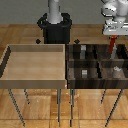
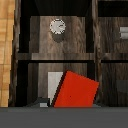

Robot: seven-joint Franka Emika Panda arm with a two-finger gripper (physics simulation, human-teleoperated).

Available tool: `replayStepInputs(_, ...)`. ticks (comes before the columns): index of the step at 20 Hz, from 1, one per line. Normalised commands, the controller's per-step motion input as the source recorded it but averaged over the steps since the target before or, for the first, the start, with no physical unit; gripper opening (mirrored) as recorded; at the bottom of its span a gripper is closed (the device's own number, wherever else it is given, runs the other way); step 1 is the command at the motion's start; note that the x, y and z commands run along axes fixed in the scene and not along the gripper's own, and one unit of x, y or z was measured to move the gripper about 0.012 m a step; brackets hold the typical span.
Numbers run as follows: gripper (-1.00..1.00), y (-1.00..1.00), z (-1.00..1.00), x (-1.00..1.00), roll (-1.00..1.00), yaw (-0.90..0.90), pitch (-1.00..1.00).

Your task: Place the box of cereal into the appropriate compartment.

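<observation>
Your pincer (image 1: 113, 34) is clamped on the box of cereal (image 1: 112, 43), which hangs tilted from it above the dark divided bin (image 1: 95, 75), over a compartment along its back edge.

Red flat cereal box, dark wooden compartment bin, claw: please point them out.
Red flat cereal box (image 2: 75, 90), wrist view, front face.
Dark wooden compartment bin (image 1: 96, 62), exterior view, middle divider.
Claw (image 1: 113, 37), exterior view, between fingertips.
</observation>
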Motion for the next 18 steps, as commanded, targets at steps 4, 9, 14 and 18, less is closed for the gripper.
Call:
replayStepInputs(4, -1.0, 0.0, -1.0, 0.0, 0.0, 0.0, 0.0)
replayStepInputs(9, -1.0, 0.0, -1.0, 0.0, 0.0, 0.0, 0.0)
replayStepInputs(14, 1.0, 0.0, -0.6, 0.0, 0.0, 0.0, 0.0)
replayStepInputs(18, 1.0, 0.0, 0.0, 0.0, 0.0, 0.0, 0.0)
